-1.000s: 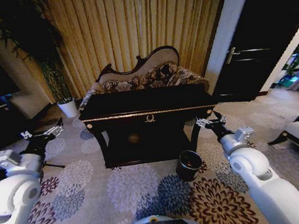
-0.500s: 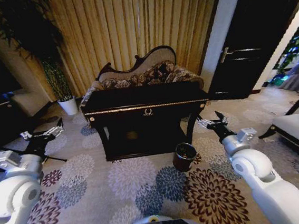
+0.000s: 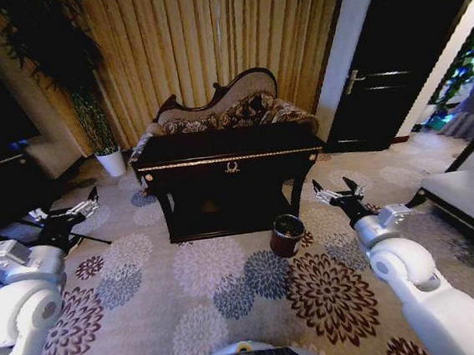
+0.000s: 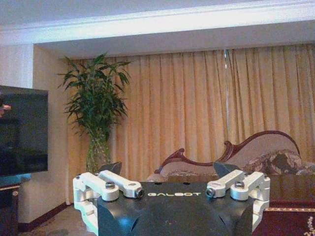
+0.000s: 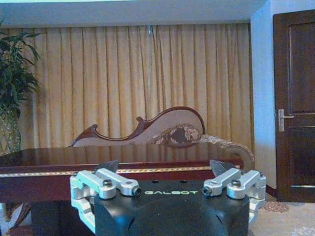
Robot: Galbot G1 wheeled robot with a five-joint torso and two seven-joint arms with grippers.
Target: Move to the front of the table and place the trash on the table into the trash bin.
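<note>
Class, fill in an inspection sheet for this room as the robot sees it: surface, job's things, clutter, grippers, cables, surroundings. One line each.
Surface: dark glossy table with gold trim, standing ahead of the robot on a flowered carpet; its top looks bare from here, too dark to be sure.
Job's things: round reddish-brown bin on the carpet by the table's front right leg; no trash made out on the table.
Clutter: nothing seen.
Grippers: left gripper open, held in the air at the left; right gripper open, held in the air near the bin, touching nothing.
Cables: nothing seen.
Surroundings: carved sofa behind the table, gold curtains, potted plant at the left, dark door at the right.
</note>
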